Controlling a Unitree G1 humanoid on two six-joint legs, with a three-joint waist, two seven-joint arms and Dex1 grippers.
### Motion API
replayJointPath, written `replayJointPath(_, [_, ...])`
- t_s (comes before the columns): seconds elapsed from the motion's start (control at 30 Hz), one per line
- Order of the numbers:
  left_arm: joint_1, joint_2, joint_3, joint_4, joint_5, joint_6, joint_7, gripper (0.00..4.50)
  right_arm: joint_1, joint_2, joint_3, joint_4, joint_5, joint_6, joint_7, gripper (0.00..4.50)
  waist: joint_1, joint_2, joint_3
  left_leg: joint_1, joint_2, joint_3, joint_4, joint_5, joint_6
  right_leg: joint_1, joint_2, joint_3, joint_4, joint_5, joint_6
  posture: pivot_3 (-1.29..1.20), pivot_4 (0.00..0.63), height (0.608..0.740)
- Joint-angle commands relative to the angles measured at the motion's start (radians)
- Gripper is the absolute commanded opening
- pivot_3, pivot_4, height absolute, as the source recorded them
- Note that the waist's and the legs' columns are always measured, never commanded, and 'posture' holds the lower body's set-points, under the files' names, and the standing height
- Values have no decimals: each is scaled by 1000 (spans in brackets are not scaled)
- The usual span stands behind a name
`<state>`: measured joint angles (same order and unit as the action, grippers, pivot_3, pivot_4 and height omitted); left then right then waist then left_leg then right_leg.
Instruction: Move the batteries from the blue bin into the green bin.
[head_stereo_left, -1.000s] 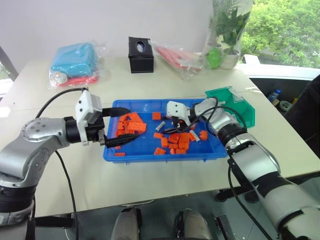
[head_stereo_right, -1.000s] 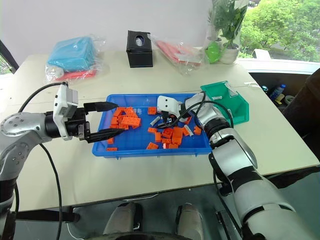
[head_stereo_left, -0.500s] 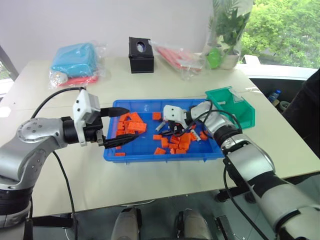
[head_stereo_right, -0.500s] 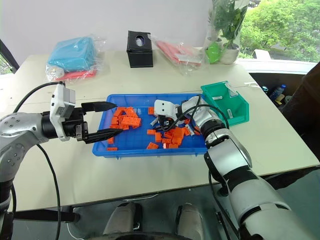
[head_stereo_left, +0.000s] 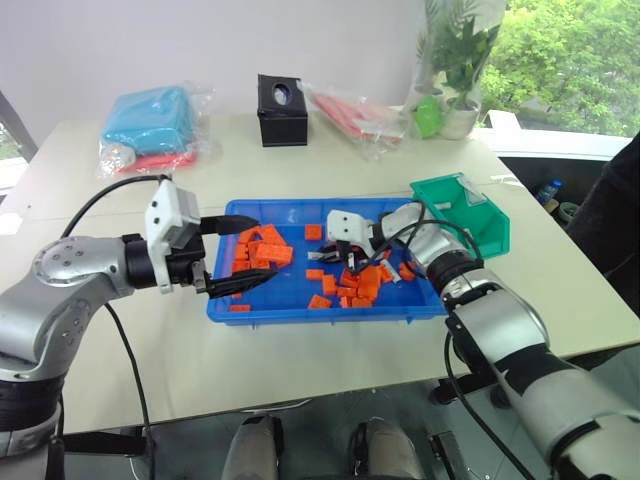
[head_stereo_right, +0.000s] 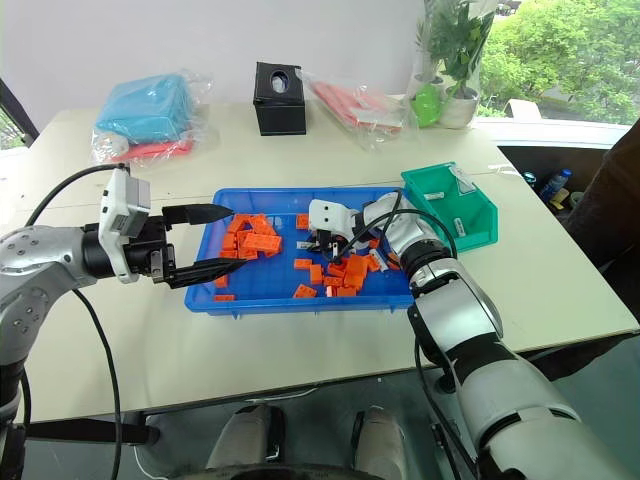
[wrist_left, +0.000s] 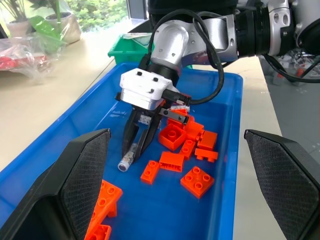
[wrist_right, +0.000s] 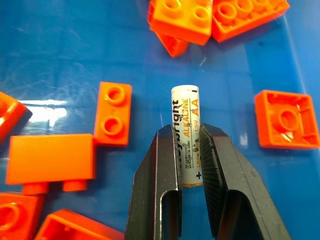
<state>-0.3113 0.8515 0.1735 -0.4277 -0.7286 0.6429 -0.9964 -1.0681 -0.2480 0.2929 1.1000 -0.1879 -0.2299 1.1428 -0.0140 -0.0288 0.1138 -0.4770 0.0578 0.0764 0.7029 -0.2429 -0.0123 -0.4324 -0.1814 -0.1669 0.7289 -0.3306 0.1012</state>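
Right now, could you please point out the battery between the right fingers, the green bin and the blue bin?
battery (wrist_right: 186, 117): right wrist view, on its printed label.
green bin (head_stereo_right: 476, 220): right eye view, on its outer side wall.
blue bin (head_stereo_left: 300, 314): left eye view, on its near rim.

A beige table (head_stereo_left: 330, 160) stands against a white wall (head_stereo_left: 150, 40), beside a bright window (head_stereo_left: 570, 60).
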Motion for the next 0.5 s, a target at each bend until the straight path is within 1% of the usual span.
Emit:
replayJointPath(0.03, [-15,3,7,-3,-7,-11,-8,4500,94,-16,-122,-411,122,322,-72,45,2,0,0,0,0,0,0,0,0,0,0,0,0,0,0,0,150,630])
replayJointPath(0.1, [-7,0,4,-4,-8,-11,-12,4500,199,-23,-185,-700,179,567,-131,45,4,0,0,0,2,-1,0,0,-1,1,-1,0,0,0,0,0,150,630])
replayJointPath(0.17, [2,-7,-6,-1,-6,-14,-18,4500,316,-39,-287,-994,225,801,-229,45,6,0,0,0,2,-1,0,0,-1,2,-1,0,0,0,0,0,150,630])
replayJointPath(0.23, [7,-11,-12,4,-5,-16,-26,4500,386,-52,-365,-1178,251,949,-312,45,15,0,0,1,1,-2,0,0,0,3,-1,-1,-3,0,0,0,150,630])
replayJointPath(0.3, [7,-16,-19,15,1,-24,-34,4500,433,-98,-456,-1281,233,1049,-407,45,22,1,0,1,1,-1,-1,0,0,4,-1,-1,-8,2,-3,0,150,630])
replayJointPath(0.37, [3,-22,-25,27,6,-31,-41,4500,456,-139,-525,-1333,230,1116,-480,45,29,1,0,2,1,0,-1,0,0,4,-1,-1,-10,2,-4,0,150,630])
replayJointPath(0.43, [-10,-36,-39,46,14,-41,-44,4500,460,-191,-607,-1325,242,1158,-533,45,29,1,-1,2,1,0,-1,0,-1,5,-1,-1,-10,2,-4,0,150,630])
replayJointPath(0.5, [-26,-50,-53,63,22,-51,-47,4500,468,-242,-650,-1293,250,1168,-564,45,27,1,-1,3,0,1,-1,0,0,5,-1,-1,-11,2,-4,0,150,630])
